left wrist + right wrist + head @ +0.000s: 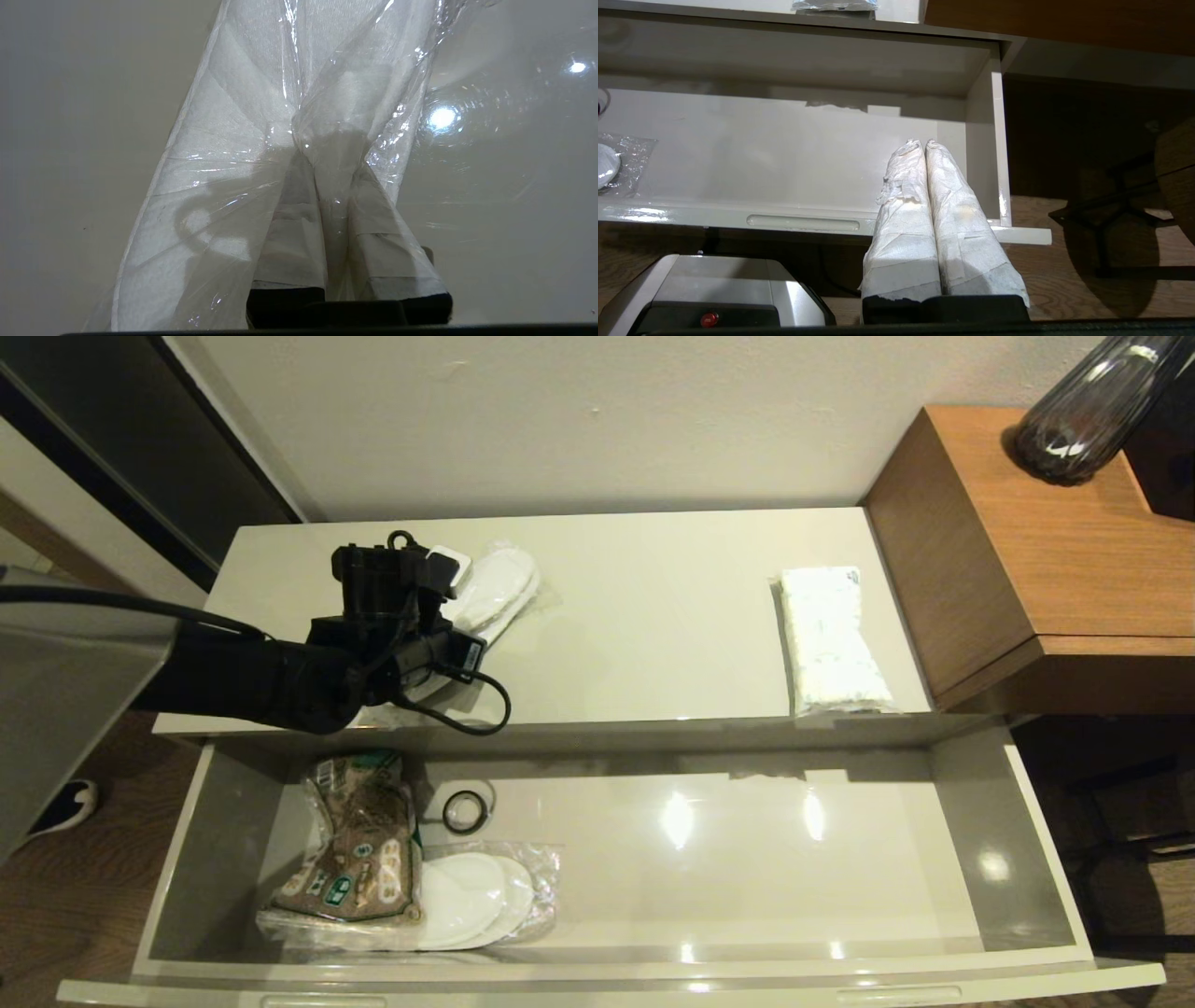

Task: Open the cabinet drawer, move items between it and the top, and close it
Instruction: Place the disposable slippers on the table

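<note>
Head view: left gripper (446,581) jaws pinched on wrapped slippers (495,590), far-left top (653,616); long axis running far-right; right gripper (924,144) shut, empty.

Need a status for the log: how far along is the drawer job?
Done: drawer is pulled open; tissue pack lies on the cabinet top. In hand: left gripper is pinched on the plastic of a wrapped slipper pair over the top's left end. Left: a second slipper pair sits in the drawer, which isn't closed yet. Right gripper is shut, parked by the drawer's right front corner.
</note>
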Tool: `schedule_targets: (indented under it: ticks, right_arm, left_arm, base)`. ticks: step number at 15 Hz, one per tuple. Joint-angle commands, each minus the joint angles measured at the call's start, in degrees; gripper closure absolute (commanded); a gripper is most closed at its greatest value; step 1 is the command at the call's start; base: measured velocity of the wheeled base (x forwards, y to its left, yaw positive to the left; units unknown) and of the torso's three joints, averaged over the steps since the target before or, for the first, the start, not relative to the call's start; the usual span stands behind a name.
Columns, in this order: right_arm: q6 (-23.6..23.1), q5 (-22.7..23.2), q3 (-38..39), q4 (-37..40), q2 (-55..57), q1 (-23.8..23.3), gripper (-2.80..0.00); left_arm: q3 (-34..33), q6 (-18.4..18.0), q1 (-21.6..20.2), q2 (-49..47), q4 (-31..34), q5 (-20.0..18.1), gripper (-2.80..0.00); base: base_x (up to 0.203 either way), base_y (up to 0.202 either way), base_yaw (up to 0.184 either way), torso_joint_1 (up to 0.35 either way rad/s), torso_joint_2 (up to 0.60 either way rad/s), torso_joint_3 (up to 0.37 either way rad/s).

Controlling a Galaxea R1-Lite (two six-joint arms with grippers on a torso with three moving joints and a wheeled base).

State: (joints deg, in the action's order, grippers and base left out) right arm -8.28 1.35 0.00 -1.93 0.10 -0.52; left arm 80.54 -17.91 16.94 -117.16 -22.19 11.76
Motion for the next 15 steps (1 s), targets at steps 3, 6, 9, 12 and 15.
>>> schedule_targets:
  ticks: [3,6,9,12,15]
  right_arm:
    - [-0.07,0.05,0.09,-0.01,0.08,0.00,0.00]
    - [-0.07,0.05,0.09,-0.01,0.08,0.00,0.00]
    - [-0.11,0.05,0.09,-0.01,0.08,0.00,0.00]
    - [-0.07,-0.03,0.09,-0.01,0.08,0.00,0.00]
    - [-0.13,0.05,0.09,-0.07,0.08,0.00,0.00]
  left_arm:
    - [0.48,-0.20,0.02,0.09,0.20,0.10,0.00]
    - [0.75,-0.13,0.11,-0.17,-0.14,0.09,0.00]
    - [1.24,-0.20,0.11,-0.52,0.01,0.10,0.00]
    - [2.16,-0.45,0.36,-0.78,0.62,-1.54,-2.80]
    - [2.78,-0.29,0.72,-0.24,0.58,-1.84,-2.80]
  base:
    - [0.000,0.000,0.000,0.000,0.00,0.000]
    - [0.000,0.000,0.000,0.000,0.00,0.000]
    - [0.000,0.000,0.000,0.000,0.00,0.000]
    - [0.000,0.000,0.000,0.000,0.00,0.000]
    - [0.000,0.000,0.000,0.000,0.00,0.000]
